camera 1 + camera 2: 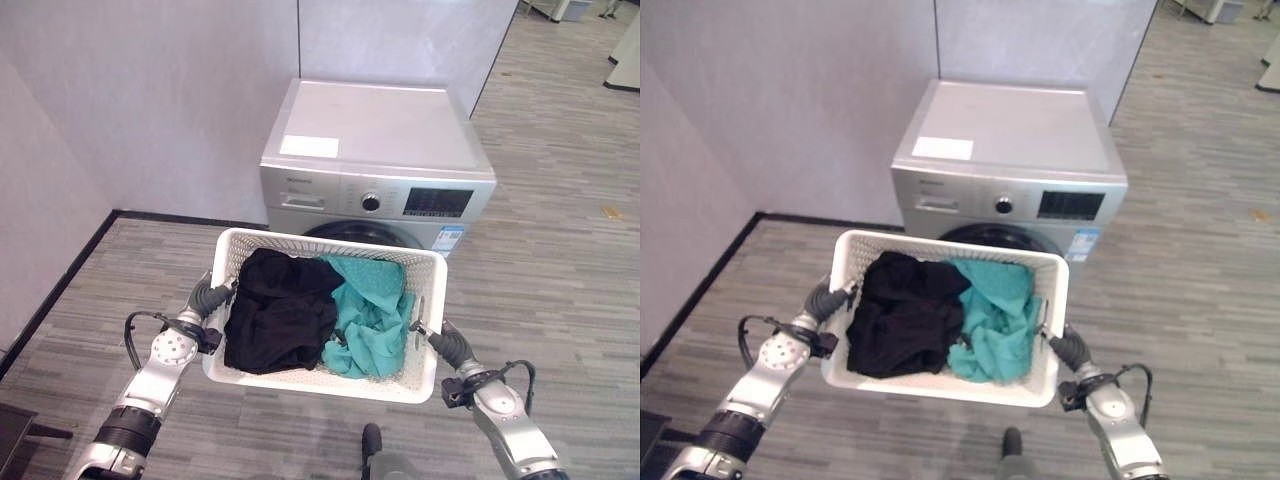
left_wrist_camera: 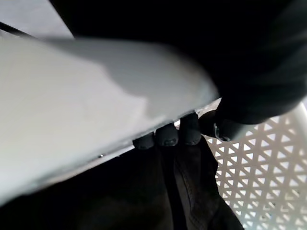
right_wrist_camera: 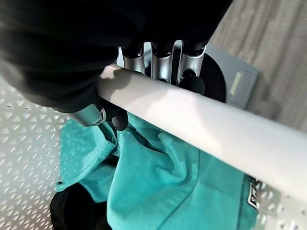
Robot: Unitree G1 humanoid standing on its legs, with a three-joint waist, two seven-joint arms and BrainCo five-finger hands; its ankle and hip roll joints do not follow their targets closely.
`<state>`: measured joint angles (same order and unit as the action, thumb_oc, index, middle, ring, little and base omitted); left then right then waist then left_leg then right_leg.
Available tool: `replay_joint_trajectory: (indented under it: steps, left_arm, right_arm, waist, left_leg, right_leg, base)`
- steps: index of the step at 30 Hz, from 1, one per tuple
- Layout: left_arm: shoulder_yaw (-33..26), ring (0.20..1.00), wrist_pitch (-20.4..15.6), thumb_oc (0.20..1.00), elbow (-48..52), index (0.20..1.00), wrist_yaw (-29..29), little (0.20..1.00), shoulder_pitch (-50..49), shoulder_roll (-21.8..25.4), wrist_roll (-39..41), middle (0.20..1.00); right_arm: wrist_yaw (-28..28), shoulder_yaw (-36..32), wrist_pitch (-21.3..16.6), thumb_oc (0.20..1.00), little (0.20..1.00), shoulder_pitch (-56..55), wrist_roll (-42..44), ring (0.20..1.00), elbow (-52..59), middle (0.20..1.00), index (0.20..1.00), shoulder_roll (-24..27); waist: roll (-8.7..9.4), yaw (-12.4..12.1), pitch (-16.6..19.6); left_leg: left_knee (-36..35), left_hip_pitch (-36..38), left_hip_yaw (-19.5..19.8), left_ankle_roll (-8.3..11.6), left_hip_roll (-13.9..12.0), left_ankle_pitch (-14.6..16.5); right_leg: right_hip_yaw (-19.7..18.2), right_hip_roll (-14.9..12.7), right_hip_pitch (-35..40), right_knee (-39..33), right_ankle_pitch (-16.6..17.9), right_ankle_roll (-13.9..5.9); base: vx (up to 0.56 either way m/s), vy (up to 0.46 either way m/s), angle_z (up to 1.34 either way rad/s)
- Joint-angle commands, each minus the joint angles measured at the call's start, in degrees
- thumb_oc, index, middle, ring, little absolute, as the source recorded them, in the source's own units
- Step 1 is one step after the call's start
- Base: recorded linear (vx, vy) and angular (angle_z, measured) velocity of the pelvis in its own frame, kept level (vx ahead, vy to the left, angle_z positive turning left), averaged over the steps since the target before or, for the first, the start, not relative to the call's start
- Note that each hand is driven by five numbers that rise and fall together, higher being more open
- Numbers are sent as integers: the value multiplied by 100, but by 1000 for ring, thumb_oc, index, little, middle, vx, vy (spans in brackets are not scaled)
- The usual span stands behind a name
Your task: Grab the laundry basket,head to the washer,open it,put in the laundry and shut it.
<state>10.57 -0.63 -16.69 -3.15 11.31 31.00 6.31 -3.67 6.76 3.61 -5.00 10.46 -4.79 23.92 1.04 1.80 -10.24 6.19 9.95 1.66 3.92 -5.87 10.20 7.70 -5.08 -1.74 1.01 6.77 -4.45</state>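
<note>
Basket point(image 1: 300, 378) — white lattice, black and teal laundry point(image 1: 320, 312).

Two head cameras set side by side look steeply down, sharing the white laundry basket point(image 1: 325, 380) before a silver washer point(image 1: 378, 160) on grey plank flooring point(image 1: 560, 260). Each wrist camera peers along its own hand from very close, over the basket rim onto dark and teal clothes point(image 3: 158, 187).
</note>
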Motion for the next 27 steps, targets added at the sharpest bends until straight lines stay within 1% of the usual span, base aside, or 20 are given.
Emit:
replay_joint_trajectory:
  steps: [1, 2, 3, 4, 6, 7, 9, 10, 11, 12, 14, 15, 16, 17, 18, 20, 23, 24, 25, 27]
  left_arm:
    - [-531, 200, -207, 200, -224, 200, -509, 200, 637, 453, 374, 200]
    - [-516, 200, -184, 200, -201, 200, -520, 200, 647, 453, 407, 200]
    - [-511, 200, -174, 200, -123, 200, -555, 200, 659, 452, 452, 200]
    - [-509, 200, -172, 200, -121, 200, -556, 200, 663, 453, 453, 200]
    - [-482, 200, -178, 200, -19, 200, -591, 200, 722, 449, 526, 200]
    - [-464, 200, -178, 200, 1, 200, -607, 200, 772, 429, 530, 200]
    - [-393, 200, -192, 200, -29, 200, -651, 200, 966, 408, 496, 200]
    - [-340, 200, -223, 200, -73, 200, -722, 200, 1149, 475, 372, 200]
    - [-331, 200, -228, 200, -85, 200, -725, 200, 1161, 472, 371, 200]
    - [-319, 200, -245, 200, -73, 200, -751, 200, 1239, 530, 337, 200]
    - [-386, 200, -326, 200, 125, 200, -836, 200, 1389, 682, 296, 200]
    - [-420, 200, -360, 200, 376, 200, -843, 200, 1505, 756, 236, 200]
    - [-429, 200, -380, 200, 514, 200, -851, 200, 1572, 786, 190, 200]
    - [-423, 200, -374, 200, 519, 200, -851, 200, 1574, 781, 188, 200]
    - [-357, 200, -421, 200, 688, 200, -818, 200, 1757, 895, 124, 200]
    - [-283, 200, -433, 200, 773, 200, -773, 200, 1885, 966, 112, 200]
    - [-106, 200, -475, 200, 922, 200, -694, 200, 2186, 1189, 233, 200]
    - [134, 200, -466, 200, 798, 200, -752, 200, 2584, 1270, 245, 200]
    - [146, 200, -473, 200, 777, 200, -757, 200, 2615, 1273, 248, 200]
    - [436, 200, -470, 200, 564, 200, -815, 200, 3106, 1341, 241, 200]
  right_arm:
    - [345, -859, -525, 200, 200, 61, 578, 200, 472, 200, 200, 546]
    - [353, -843, -559, 200, 200, 90, 652, 200, 626, 200, 200, 586]
    - [398, -912, -645, 200, 200, 140, 755, 200, 894, 200, 200, 682]
    - [399, -916, -642, 200, 200, 139, 757, 200, 900, 200, 200, 681]
    - [527, -961, -651, 200, 200, 213, 700, 200, 1009, 200, 200, 762]
    - [569, -996, -648, 200, 200, 207, 675, 200, 1061, 200, 200, 781]
    - [621, -1046, -657, 200, 200, 259, 679, 200, 1201, 200, 200, 833]
    - [600, -1098, -714, 200, 200, 291, 706, 200, 1359, 200, 200, 866]
    - [599, -1106, -712, 200, 200, 286, 707, 200, 1364, 200, 200, 865]
    - [608, -1140, -755, 200, 200, 311, 754, 200, 1434, 200, 200, 890]
    - [685, -1275, -906, 200, 200, 332, 834, 200, 1559, 200, 200, 908]
    - [707, -1506, -927, 200, 200, 284, 824, 200, 1652, 200, 200, 918]
    - [783, -1683, -980, 200, 200, 277, 748, 200, 1730, 200, 200, 908]
    - [783, -1694, -974, 200, 200, 264, 745, 200, 1742, 200, 200, 905]
    - [766, -1909, -1010, 200, 200, 311, 702, 200, 1828, 200, 200, 981]
    - [780, -1901, -1019, 200, 200, 489, 661, 200, 1772, 200, 200, 1043]
    - [882, -1849, -998, 200, 200, 1014, 660, 200, 1587, 200, 200, 1278]
    - [1003, -1629, -984, 200, 200, 1470, 692, 200, 1302, 200, 200, 1442]
    - [1007, -1621, -996, 200, 200, 1502, 695, 200, 1272, 200, 200, 1447]
    - [1121, -1353, -952, 200, 200, 2000, 692, 200, 822, 200, 200, 1667]
  waist:
    - [46, 114, 355]
    - [103, 71, 300]
    - [208, 43, 182]
    - [201, 58, 184]
    - [264, 49, 115]
    - [292, 52, 94]
    - [346, 44, 92]
    - [323, 23, 104]
    - [339, 4, 100]
    - [333, -36, 98]
    - [229, -145, 75]
    - [175, -151, 71]
    - [96, -154, 117]
    - [93, -167, 109]
    - [61, -162, 218]
    - [66, -212, 261]
    - [85, -326, 379]
    - [105, -426, 448]
    - [111, -435, 431]
    - [144, -533, 426]
  left_leg:
    - [1280, -221, 294, -38, -517, -687]
    - [1898, -543, 415, -77, -510, -1000]
    - [2861, -1094, 624, -176, -425, -1346]
    - [2918, -1143, 652, -174, -423, -1335]
    - [3100, -1461, 638, -226, -518, -1528]
    - [2968, -1582, 588, -234, -571, -1505]
    - [2455, -1783, 478, -226, -561, -1221]
    - [1554, -1853, 412, -117, -615, -1103]
    - [1464, -1790, 381, -113, -612, -1133]
    - [848, -1715, 343, -49, -637, -1180]
    - [26, -1914, 501, 57, -719, -1544]
    - [-565, -1837, 392, 98, -773, -1609]
    - [-657, -1727, 332, 129, -796, -1734]
    - [-676, -1706, 326, 132, -802, -1740]
    - [-537, -1612, 413, 175, -710, -1703]
    - [-457, -1565, 457, 147, -624, -1609]
    - [-253, -1444, 396, 104, -512, -1423]
    - [-109, -1401, 404, 71, -431, -1253]
    - [-91, -1402, 395, 67, -426, -1239]
    - [274, -1425, 403, 69, -325, -1030]
  right_leg:
    - [-80, -107, -138, 533, -575, -163]
    - [-107, -24, -17, 502, -631, -34]
    - [-149, 95, 94, 466, -711, 165]
    - [-131, 98, 81, 471, -710, 167]
    - [-151, 149, 182, 465, -860, 278]
    - [-158, 146, 215, 471, -906, 298]
    - [-210, 111, 289, 454, -984, 261]
    - [-270, 107, 344, 475, -1089, 187]
    - [-286, 97, 349, 482, -1102, 190]
    - [-320, 92, 402, 488, -1161, 147]
    - [-370, 136, 562, 500, -1309, 104]
    - [-330, 179, 666, 572, -1436, 82]
    - [-340, 201, 693, 580, -1449, 57]
    - [-344, 205, 702, 581, -1451, 58]
    - [-374, 88, 743, 597, -1404, 9]
    - [-417, 13, 748, 601, -1385, -31]
    - [-512, -145, 814, 587, -1368, -99]
    - [-569, -234, 893, 531, -1354, -145]
    - [-578, -240, 898, 525, -1353, -149]
    - [-597, -324, 978, 461, -1322, -193]
  base:
    - [161, -305, 8]
    - [127, -349, -10]
    - [57, -249, -14]
    - [47, -212, -15]
    - [65, -92, -20]
    - [118, -33, 1]
    - [171, 60, 23]
    - [165, 98, 7]
    - [174, 128, 4]
    - [116, 126, 1]
    - [172, 199, -20]
    - [151, 204, -19]
    - [96, 158, -18]
    - [104, 195, -38]
    - [132, 198, -38]
    - [109, 168, -22]
    - [134, 171, -33]
    - [68, 89, -20]
    - [105, 158, -26]
    - [47, 121, -15]
